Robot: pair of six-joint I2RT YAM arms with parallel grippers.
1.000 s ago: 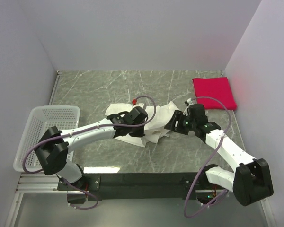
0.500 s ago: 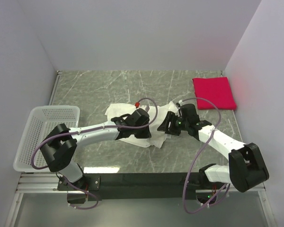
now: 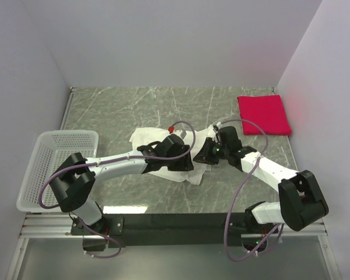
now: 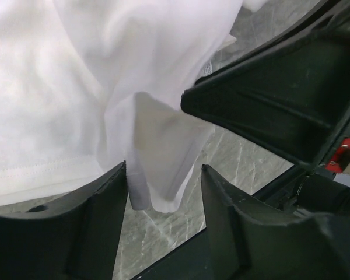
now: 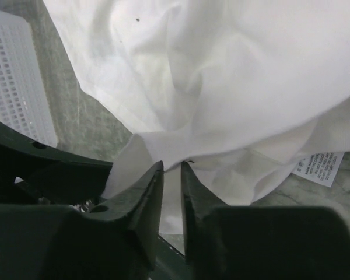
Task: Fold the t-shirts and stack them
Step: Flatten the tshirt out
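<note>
Grey-green marble-patterned tabletop (image 3: 134,105), enclosed by 3 plain white walls (image 3: 175,41), evenly lit.

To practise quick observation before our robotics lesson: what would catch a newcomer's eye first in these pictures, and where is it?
First, the crumpled white t-shirt in the middle of the table: the right gripper pinches a fold of it, and cloth hangs between the parted fingers of the left gripper. Then the bright red t-shirt, folded square at the far right, and the white mesh basket at the left edge.
</note>
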